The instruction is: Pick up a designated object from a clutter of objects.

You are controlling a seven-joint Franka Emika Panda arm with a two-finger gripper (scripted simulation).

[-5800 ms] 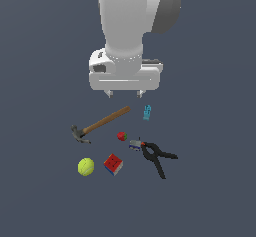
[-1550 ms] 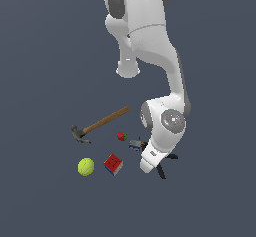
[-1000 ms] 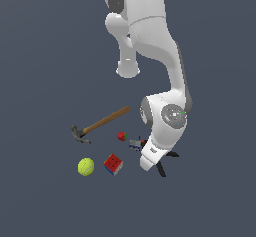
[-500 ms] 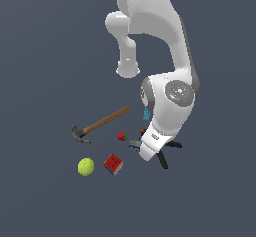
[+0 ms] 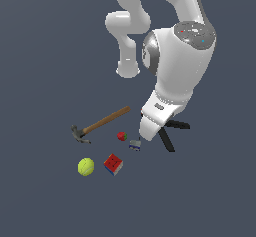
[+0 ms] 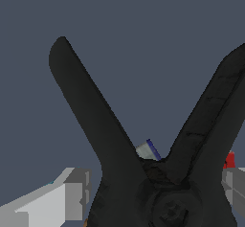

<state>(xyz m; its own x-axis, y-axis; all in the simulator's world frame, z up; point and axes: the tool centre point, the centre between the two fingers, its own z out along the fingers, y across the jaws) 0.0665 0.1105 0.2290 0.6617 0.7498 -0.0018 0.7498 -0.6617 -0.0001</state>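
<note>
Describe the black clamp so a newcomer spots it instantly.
Follow the white arm down to its gripper. The black clamp sits there, its two splayed handles sticking out toward the exterior view's right. It is the only all-black, V-shaped item; the hammer has a brown handle.

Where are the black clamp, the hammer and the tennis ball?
black clamp (image 6: pixel 91 116), wrist view, on one splayed handle.
hammer (image 5: pixel 106 120), exterior view, mid wooden handle.
tennis ball (image 5: pixel 86 167), exterior view, centre of the ball.

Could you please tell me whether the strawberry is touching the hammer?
Apart. The exterior view shows a plain strip of bare floor between the strawberry and the hammer, whose handle passes above it in that picture.
</note>
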